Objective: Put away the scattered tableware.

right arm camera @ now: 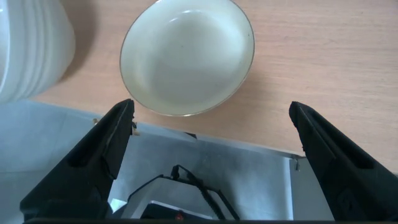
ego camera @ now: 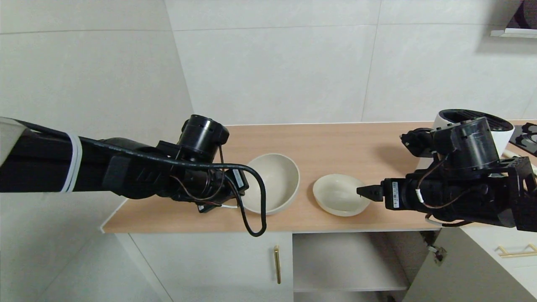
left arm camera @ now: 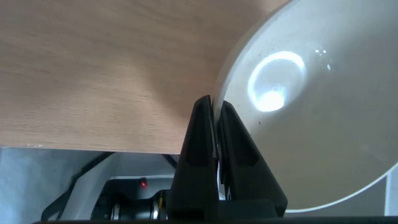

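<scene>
A light wooden countertop [ego camera: 344, 147] runs along pale tiled walls [ego camera: 272, 63] in the corner of a kitchen, with white cabinets beneath it: under the countertop's front edge are 1 closed door [ego camera: 218, 268] bearing 1 upright brass handle [ego camera: 277, 264] and 1 open compartment [ego camera: 348, 260] with a shelf inside, while a 2nd brass handle [ego camera: 518, 251] lies level on a white front below the countertop's right end. On the countertop sit 2 cream bowls, both towards its front edge: the larger bowl [ego camera: 272, 182] near the middle of the countertop and the smaller bowl [ego camera: 340, 194] just beside it, nearer the countertop's right end, the 2 close but apart. 1 white appliance with a black top [ego camera: 474, 126] stands at the countertop's right end, by the back wall. 2 black arms come in over the countertop from opposite ends. The left gripper [left arm camera: 214, 102] has its fingers [left arm camera: 200, 134] pinched together on the larger bowl's rim, on the side facing the countertop's left end. The right gripper [right arm camera: 211, 109] hangs with its fingers [right arm camera: 112, 143] spread wide, holding nothing, at the smaller bowl's rim on the side facing the countertop's right end; whether it touches the bowl cannot be told
</scene>
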{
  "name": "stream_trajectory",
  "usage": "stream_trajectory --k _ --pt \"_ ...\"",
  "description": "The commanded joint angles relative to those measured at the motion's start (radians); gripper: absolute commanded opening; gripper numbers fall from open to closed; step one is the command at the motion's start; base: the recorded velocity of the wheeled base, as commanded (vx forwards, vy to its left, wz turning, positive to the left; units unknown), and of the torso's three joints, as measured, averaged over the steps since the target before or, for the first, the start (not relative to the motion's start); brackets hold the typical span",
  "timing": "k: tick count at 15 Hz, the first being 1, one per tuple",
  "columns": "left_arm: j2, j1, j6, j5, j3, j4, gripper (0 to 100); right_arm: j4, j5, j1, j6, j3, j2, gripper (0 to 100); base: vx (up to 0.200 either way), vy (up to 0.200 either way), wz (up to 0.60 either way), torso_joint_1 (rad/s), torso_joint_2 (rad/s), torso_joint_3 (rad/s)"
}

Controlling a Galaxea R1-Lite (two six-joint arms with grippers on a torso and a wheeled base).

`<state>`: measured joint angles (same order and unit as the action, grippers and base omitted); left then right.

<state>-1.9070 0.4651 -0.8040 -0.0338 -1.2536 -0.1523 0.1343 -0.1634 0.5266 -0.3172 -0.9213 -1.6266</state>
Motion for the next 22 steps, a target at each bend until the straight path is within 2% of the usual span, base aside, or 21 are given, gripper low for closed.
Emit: stream_trajectory --k 1,2,3,6,8,10,21,22 --pt "0.037 0.001 0.003 0.005 0.014 -0.001 0 0.001 -0.041 0.018 0.0 -0.005 -0.022 100 0.0 0.0 0.0 0.0 0.0 0.0" --pt "0.046 0.0 0.005 0.009 0.017 -0.001 0 0.002 -0.068 0.024 0.0 -0.008 -0.035 100 0.0 0.0 0.0 0.0 0.0 0.0" --pt "0.071 0.001 0.006 0.037 0.031 -0.001 0 0.016 -0.134 0.029 -0.011 -0.03 -0.076 100 0.0 0.0 0.0 0.0 0.0 0.0" --pt "0.114 0.001 0.017 0.088 0.065 0.0 0 0.096 -0.232 0.029 -0.065 -0.06 -0.196 100 0.0 0.0 0.0 0.0 0.0 0.0" --pt "0.14 0.0 0.062 0.103 0.097 0.002 0 0.143 -0.315 0.027 -0.066 -0.073 -0.265 100 0.0 0.0 0.0 0.0 0.0 0.0" --pt "0.157 0.0 0.072 0.123 0.109 0.004 0 0.163 -0.323 0.02 -0.068 -0.077 -0.299 100 0.0 0.0 0.0 0.0 0.0 0.0" --pt "0.157 0.001 0.074 0.123 0.109 0.004 0 0.165 -0.315 -0.004 -0.108 -0.111 -0.349 100 0.0 0.0 0.0 0.0 0.0 0.0" --pt "0.157 0.0 0.074 0.123 0.109 0.004 0 0.165 -0.315 -0.004 -0.108 -0.111 -0.349 0 0.0 0.0 0.0 0.0 0.0 0.0"
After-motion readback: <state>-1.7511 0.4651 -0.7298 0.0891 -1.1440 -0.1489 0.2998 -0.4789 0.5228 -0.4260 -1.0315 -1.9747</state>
